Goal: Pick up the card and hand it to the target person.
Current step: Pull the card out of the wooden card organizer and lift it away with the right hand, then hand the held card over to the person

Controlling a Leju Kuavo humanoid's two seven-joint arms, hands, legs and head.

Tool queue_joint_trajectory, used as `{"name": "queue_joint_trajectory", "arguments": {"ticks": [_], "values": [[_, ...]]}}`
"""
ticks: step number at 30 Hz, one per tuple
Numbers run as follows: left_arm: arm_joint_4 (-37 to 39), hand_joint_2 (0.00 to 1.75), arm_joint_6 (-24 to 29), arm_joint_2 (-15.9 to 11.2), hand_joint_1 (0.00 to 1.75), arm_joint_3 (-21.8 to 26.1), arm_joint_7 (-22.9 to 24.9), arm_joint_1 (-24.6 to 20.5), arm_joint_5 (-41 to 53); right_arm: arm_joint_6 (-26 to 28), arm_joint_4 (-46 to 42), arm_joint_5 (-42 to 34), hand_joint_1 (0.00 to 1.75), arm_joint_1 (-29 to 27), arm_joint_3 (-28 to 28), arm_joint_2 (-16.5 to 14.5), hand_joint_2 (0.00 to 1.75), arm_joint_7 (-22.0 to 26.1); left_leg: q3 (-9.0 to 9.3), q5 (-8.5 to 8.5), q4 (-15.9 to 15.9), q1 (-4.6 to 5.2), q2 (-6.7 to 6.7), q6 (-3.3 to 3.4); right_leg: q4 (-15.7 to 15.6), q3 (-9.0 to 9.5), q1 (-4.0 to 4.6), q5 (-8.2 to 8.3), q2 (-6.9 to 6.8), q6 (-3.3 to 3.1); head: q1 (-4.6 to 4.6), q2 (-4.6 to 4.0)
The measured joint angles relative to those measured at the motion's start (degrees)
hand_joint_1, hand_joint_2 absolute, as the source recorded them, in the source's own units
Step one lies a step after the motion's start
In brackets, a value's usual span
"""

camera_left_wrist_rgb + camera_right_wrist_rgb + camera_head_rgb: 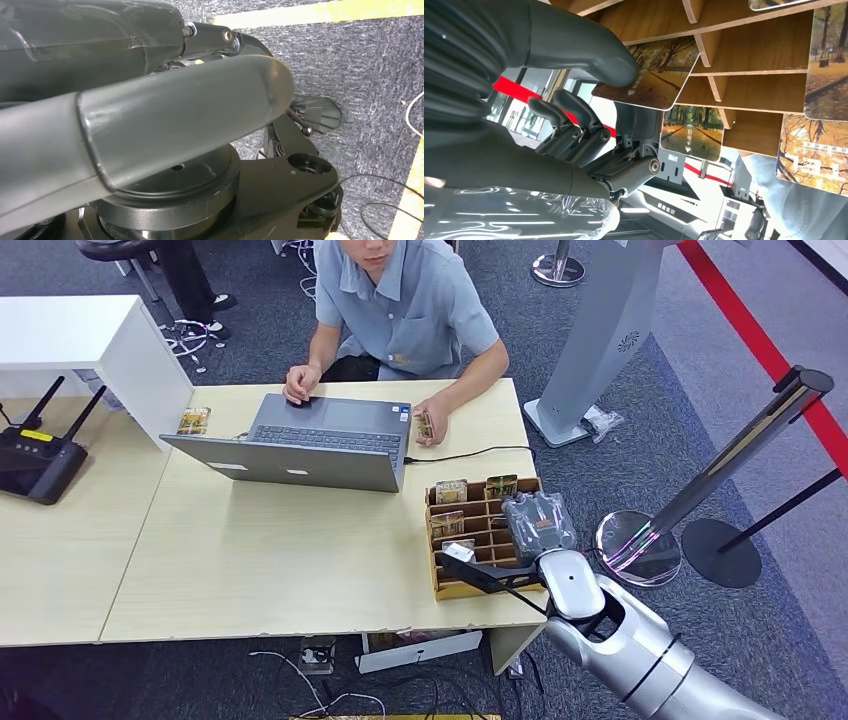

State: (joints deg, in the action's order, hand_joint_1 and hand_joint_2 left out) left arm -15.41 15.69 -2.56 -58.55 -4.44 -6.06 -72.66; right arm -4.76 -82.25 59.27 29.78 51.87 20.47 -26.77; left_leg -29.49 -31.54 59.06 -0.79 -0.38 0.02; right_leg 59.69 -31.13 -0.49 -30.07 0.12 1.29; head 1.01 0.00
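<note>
Right now the wooden rack (482, 530) sits at the right end of the pale table (260, 560), its slots divided by thin wooden walls. Several slots hold picture cards printed with autumn trees; two stand up at the far side of the rack, and one more sits in a slot just nearer.

The right hand (535, 525) hovers over the near right part of the rack, with clear plastic wrapped around its back. In the right wrist view, the thick grey thumb (589, 55) presses on the face of one card (651, 75), which sticks out from a slot. The darker fingers (574, 125) are curled on the other side of the card, but whether they touch it cannot be told, so it is unclear whether the hand truly grips the card. Another card (691, 132) pokes out of the neighbouring slot, and two more lie in slots farther along.

The left hand (150, 125) shows in the left wrist view above grey carpet; its thumb lies across the frame, and whether its fingers are apart or together cannot be told.

Across the table, a person (400, 310) in a grey shirt sits behind an open laptop (310, 440), one hand on the laptop's far edge and the other resting on the table holding a small card. One more card (194, 421) lies on the table to the left of the laptop.
</note>
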Motion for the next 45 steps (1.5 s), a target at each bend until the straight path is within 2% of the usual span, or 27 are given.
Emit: {"name": "queue_joint_trajectory", "arguments": {"ticks": [5, 13, 19, 24, 33, 38, 45], "values": [[0.00, 0.00, 0.19, 0.00, 0.00, 0.00, -0.07, 0.02, -0.32, 0.00, -2.74, 1.93, 1.75, 0.45, -0.34, 1.24, 1.75, -0.73, 0.00, 0.00, 0.00, 0.00, 0.00, 0.00, 0.00, 0.00, 0.00, 0.00, 0.00, 0.00, 0.01, 0.00], [0.00, 0.00, 0.72, 0.00, 0.00, 0.00, -0.52, 0.09, -0.90, -2.92, -11.60, 5.05, 1.75, 1.82, -1.91, 4.77, 1.75, -3.31, 0.01, 0.00, 0.01, 0.00, 0.00, 0.00, 0.00, 0.00, 0.00, 0.00, 0.00, 0.00, 0.00, 0.00], [0.00, 0.00, 0.96, 0.00, 0.00, 0.01, -0.37, 0.12, -1.55, -6.72, -19.11, 4.28, 1.75, 2.99, -3.38, 7.22, 1.75, -5.08, 0.00, 0.00, 0.01, 0.00, 0.00, 0.00, 0.00, 0.00, 0.00, 0.00, 0.00, 0.00, -0.01, 0.00], [0.00, 0.00, 0.94, 0.00, 0.00, 0.02, -0.36, 0.12, -1.59, -6.39, -23.46, 4.11, 1.75, 4.14, -4.29, 8.39, 1.75, -5.77, 0.00, 0.00, 0.01, 0.00, 0.00, 0.00, 0.00, 0.00, 0.00, 0.00, 0.00, 0.00, -0.01, 0.00], [0.00, 0.00, 0.18, 0.00, 0.00, 0.02, 0.19, 0.08, -0.53, -1.75, -24.10, 3.20, 1.75, 5.29, -4.62, 8.07, 1.75, -3.29, -0.06, 0.00, 0.00, 0.00, -0.01, 0.00, 0.00, 0.01, 0.00, 0.00, -0.02, 0.00, 0.01, 0.00], [0.00, 0.00, -0.53, 0.00, 0.00, 0.02, 0.36, -0.03, 0.58, 1.92, -19.52, 2.98, 1.75, 7.94, -3.89, 5.94, 1.75, -0.36, -0.08, 0.00, -0.01, -0.01, -0.02, 0.00, 0.01, 0.01, 0.00, 0.00, -0.07, 0.00, 0.00, 0.00], [0.00, 0.00, -1.16, -0.01, 0.00, 0.00, 0.47, -0.09, 1.51, 3.52, -10.35, 3.81, 1.75, 11.66, -1.89, 2.39, 1.75, 1.63, -0.09, 0.02, 0.00, -0.01, -0.06, -0.02, 0.02, 0.00, 0.00, 0.00, -0.11, 0.00, 0.01, 0.00]]}}
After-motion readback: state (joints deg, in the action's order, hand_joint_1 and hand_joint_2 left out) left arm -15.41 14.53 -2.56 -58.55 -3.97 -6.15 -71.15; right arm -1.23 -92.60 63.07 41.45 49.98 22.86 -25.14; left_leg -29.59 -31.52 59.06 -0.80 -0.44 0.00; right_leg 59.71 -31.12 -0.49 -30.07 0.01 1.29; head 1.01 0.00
